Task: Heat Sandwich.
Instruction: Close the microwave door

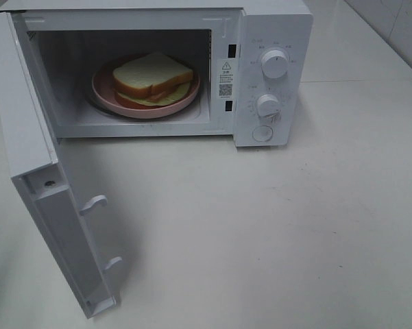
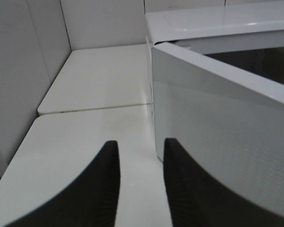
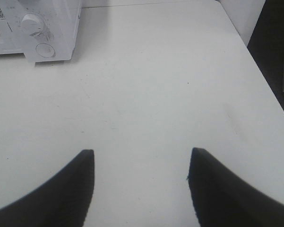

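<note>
The sandwich (image 1: 153, 75), white bread with a yellow-green filling, lies on a round pink plate (image 1: 145, 112) inside the white microwave (image 1: 277, 27). The microwave door (image 1: 48, 205) is swung wide open toward the front left. Neither gripper shows in the high view. In the left wrist view my left gripper (image 2: 141, 142) sits just outside the door's outer face (image 2: 217, 123), its dark fingers a modest gap apart with nothing between them. My right gripper (image 3: 141, 151) hovers over the bare table with its fingers wide apart and empty.
Two knobs (image 1: 275, 63) (image 1: 267, 105) and a round button (image 1: 262, 133) are on the microwave's right panel, also seen in the right wrist view (image 3: 33, 22). White tiled walls (image 2: 19, 71) close off the table's far left corner. The table edge (image 3: 269, 94) drops off on the right.
</note>
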Tool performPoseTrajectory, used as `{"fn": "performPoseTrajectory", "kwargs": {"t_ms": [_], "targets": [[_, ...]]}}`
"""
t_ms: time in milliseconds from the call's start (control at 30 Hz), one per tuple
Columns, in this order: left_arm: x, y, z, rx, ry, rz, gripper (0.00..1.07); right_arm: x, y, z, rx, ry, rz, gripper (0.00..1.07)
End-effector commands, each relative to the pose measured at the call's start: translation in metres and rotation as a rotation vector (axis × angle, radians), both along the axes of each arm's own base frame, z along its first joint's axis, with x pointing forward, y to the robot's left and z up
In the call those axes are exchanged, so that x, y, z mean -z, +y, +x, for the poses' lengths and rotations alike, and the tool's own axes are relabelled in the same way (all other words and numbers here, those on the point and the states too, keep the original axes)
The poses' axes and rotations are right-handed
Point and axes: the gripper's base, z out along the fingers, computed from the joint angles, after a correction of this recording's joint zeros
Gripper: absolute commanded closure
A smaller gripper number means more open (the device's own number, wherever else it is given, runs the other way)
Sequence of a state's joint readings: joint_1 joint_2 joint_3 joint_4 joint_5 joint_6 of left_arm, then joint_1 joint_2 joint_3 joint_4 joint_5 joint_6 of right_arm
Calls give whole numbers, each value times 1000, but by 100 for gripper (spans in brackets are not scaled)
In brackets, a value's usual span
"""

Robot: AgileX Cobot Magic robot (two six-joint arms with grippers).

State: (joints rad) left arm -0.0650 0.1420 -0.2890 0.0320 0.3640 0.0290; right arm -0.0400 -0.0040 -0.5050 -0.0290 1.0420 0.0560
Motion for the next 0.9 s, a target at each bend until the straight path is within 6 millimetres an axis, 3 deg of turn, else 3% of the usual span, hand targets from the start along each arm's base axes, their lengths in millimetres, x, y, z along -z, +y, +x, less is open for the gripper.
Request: {"fn": "performPoseTrajectory", "kwargs": {"t_ms": [33, 133, 500, 900], "targets": [[-4, -1, 3, 21, -92, -1, 100, 1, -1, -4, 9, -29, -7, 49], [-1, -2, 6, 21, -88, 2, 107, 1, -1, -4, 9, -29, -7, 49], [13, -14, 35, 135, -45, -1, 107, 1, 0, -4, 4, -28, -10, 50], [35, -30, 82, 168, 102, -72, 107, 1, 0, -4, 4, -28, -10, 50]]}}
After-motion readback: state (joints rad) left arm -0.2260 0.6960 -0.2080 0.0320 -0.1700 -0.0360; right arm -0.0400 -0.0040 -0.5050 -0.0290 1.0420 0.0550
